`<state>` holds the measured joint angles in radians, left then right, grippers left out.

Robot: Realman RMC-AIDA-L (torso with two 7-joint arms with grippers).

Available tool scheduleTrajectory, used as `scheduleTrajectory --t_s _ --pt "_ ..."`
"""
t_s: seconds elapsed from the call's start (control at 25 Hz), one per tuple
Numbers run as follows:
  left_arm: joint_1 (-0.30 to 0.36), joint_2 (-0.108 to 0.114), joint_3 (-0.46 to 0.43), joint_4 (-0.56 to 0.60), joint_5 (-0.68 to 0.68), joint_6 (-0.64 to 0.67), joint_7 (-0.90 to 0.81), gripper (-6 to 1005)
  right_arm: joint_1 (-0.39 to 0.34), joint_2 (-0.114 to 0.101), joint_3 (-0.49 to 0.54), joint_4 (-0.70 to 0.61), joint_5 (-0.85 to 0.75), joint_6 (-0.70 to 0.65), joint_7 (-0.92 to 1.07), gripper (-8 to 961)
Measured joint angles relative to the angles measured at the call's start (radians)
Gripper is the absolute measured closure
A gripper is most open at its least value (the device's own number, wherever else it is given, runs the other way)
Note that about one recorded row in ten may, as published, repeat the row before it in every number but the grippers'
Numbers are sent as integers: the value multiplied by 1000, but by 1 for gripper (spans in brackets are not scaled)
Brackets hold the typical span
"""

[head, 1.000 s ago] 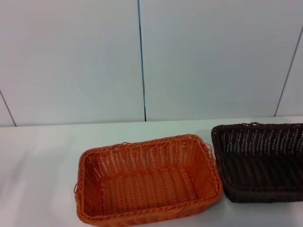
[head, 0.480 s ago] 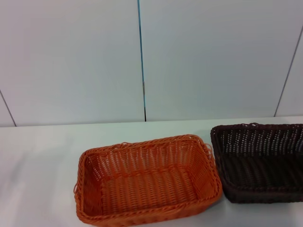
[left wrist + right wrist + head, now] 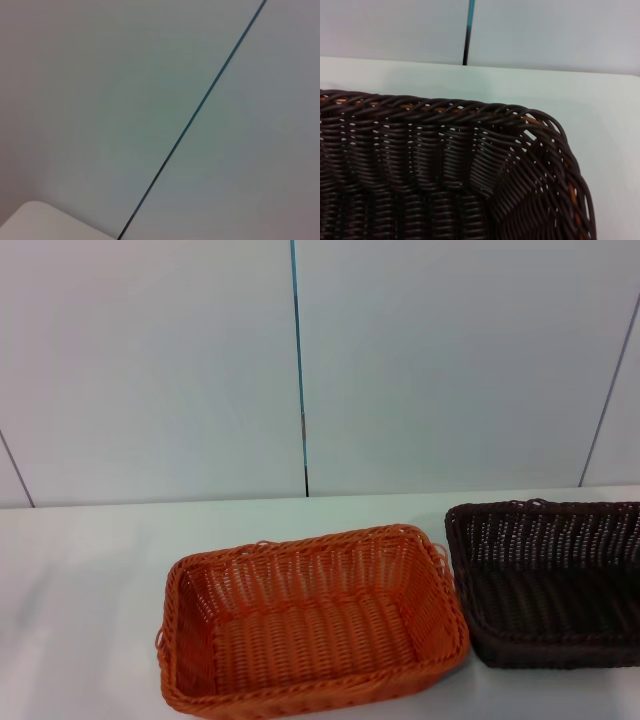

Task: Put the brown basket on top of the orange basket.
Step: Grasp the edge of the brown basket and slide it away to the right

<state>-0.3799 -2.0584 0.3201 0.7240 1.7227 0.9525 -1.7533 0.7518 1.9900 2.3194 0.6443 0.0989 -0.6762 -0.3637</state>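
Sitting just right of the orange basket (image 3: 312, 622), the brown basket (image 3: 548, 582) fills the right wrist view; tool states unclear.

A pale grey-white wall panel (image 3: 100, 100) fills nearly the whole left wrist view. A thin dark seam (image 3: 195, 115) runs slantwise across it, parting that panel from a second panel (image 3: 260, 150) of like colour. In one corner of the picture a rounded white table corner (image 3: 45, 225) shows, just reaching the seam's end.

bright orange basket (image 3: 312, 625) and dark brown basket (image 3: 548, 582), both open-weave with braided rims, on a white table (image 3: 90, 580)
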Motion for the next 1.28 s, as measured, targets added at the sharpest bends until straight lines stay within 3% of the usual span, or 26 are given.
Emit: scheduleTrajectory --t_s 0.8,1.28 --pt "9 -2 1 0 0 0 -3 120 -15 -8 5 25 -2 -15 26 671" --pt "5 -3 1 0 0 0 -3 120 -20 -20 33 131 -3 -128 28 717"
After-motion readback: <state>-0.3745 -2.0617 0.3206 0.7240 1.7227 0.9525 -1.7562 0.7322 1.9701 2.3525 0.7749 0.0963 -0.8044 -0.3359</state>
